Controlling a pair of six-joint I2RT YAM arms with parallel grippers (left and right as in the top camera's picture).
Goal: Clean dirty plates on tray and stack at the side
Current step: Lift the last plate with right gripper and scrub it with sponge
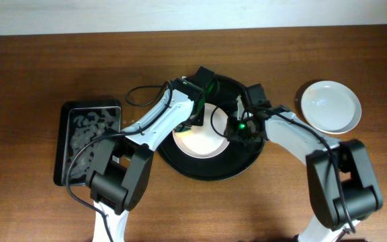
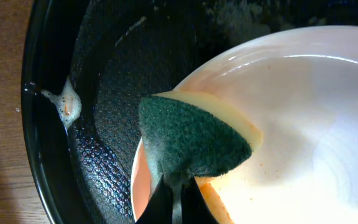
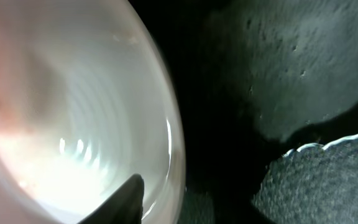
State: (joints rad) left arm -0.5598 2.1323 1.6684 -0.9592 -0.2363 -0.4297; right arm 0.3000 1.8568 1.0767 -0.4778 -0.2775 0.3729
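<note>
A white plate [image 1: 203, 141] lies in the round black tray [image 1: 210, 176], tilted up at its right side. My left gripper [image 1: 195, 113] is shut on a green and yellow sponge [image 2: 191, 140] and presses it on the plate's [image 2: 316, 124] left rim. An orange smear [image 2: 213, 200] shows on the plate under the sponge. My right gripper [image 1: 239, 128] is closing on the plate's right rim. In the right wrist view one finger [image 3: 126, 199] lies inside the plate [image 3: 73, 112]; the other finger is hidden. Another white plate [image 1: 330, 106] sits on the table at the right.
A rectangular black tray [image 1: 89, 141] with foamy water stands at the left. The round tray's wet floor [image 2: 104, 93] holds a blob of foam [image 2: 67, 106]. Both arms cross over the round tray. The wooden table [image 1: 39, 74] runs all around.
</note>
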